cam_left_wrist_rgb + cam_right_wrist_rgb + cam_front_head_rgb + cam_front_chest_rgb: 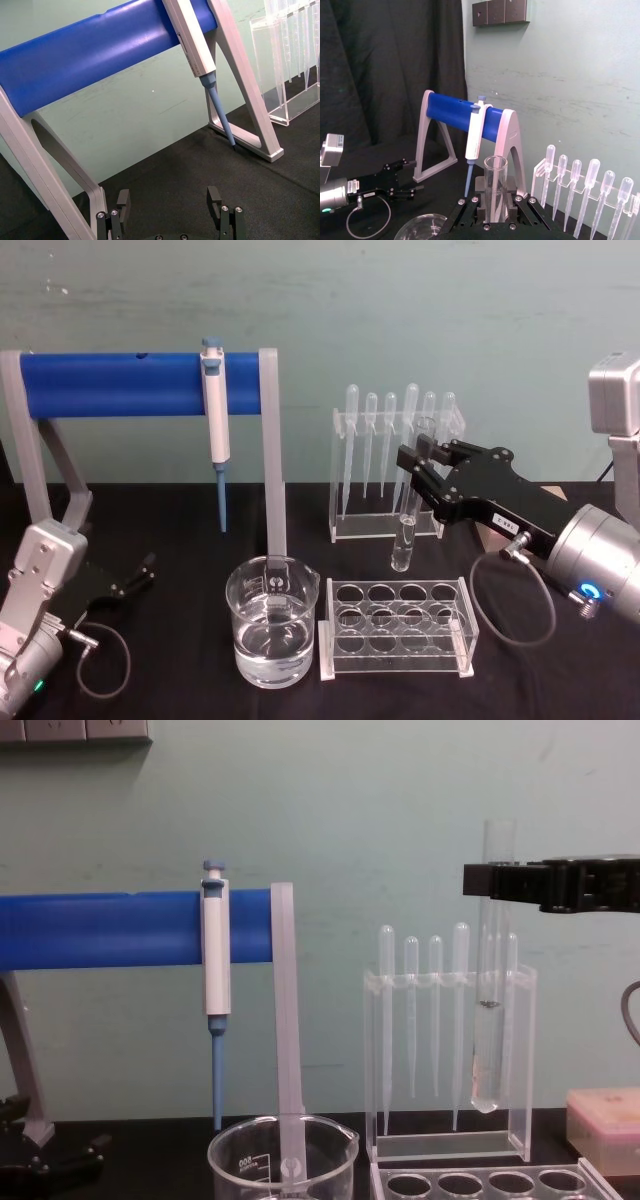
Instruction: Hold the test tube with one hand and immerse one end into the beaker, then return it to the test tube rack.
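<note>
My right gripper is shut on the test tube, gripping it near its open top. The tube hangs upright in the air, its rounded bottom just above the back row of the clear tube rack. From the chest view the test tube hangs in front of the pipette stand, with the right gripper high on it. The beaker holds water and stands on the table left of the rack, apart from the tube. My left gripper rests open and empty at the near left.
A blue roller on grey legs spans the back left, with a white-and-blue pipettor hanging from it. An acrylic stand with several plastic pipettes is behind the tube. A pink box sits at the far right.
</note>
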Available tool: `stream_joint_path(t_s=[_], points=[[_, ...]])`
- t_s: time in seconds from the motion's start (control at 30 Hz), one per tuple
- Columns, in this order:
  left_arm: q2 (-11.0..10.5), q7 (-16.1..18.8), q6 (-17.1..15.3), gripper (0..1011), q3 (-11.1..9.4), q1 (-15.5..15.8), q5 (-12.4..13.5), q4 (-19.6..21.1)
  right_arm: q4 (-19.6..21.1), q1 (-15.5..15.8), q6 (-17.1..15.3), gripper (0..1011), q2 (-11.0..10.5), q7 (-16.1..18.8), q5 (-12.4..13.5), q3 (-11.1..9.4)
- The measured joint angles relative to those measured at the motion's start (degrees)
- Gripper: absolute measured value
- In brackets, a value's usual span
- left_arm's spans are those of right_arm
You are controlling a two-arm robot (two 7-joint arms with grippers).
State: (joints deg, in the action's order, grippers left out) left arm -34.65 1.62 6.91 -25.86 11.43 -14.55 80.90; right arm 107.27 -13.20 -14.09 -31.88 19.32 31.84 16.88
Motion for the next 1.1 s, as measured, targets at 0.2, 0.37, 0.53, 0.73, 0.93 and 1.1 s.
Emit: stream_joint_path(t_s=[0.2, 0.37, 0.53, 0.73, 0.93, 1.1], points=[[0.0, 0.0, 0.0, 1000, 0.0, 0.0, 0.0, 0.0, 0.0, 0.0, 0.0, 224, 0.0, 0.0, -0.02, 0.0], [0.0, 0.0, 0.0, 1000, 0.0, 0.0, 0.0, 0.0, 0.0, 0.0, 0.0, 224, 0.0, 0.0, -0.03, 0.0], [0.0, 0.0, 0.0, 1000, 0.0, 0.0, 0.0, 0.0, 0.0, 0.0, 0.0, 224, 0.0, 0.0, -0.03, 0.0], [0.0, 0.0, 0.0, 1000, 0.0, 0.0, 0.0, 0.0, 0.0, 0.0, 0.0, 224, 0.0, 0.0, -0.03, 0.0], [0.0, 0.0, 0.0, 1000, 0.0, 0.0, 0.0, 0.0, 0.0, 0.0, 0.0, 224, 0.0, 0.0, -0.03, 0.0], [0.0, 0.0, 0.0, 1000, 0.0, 0.0, 0.0, 0.0, 0.0, 0.0, 0.0, 224, 0.0, 0.0, -0.02, 0.0]])
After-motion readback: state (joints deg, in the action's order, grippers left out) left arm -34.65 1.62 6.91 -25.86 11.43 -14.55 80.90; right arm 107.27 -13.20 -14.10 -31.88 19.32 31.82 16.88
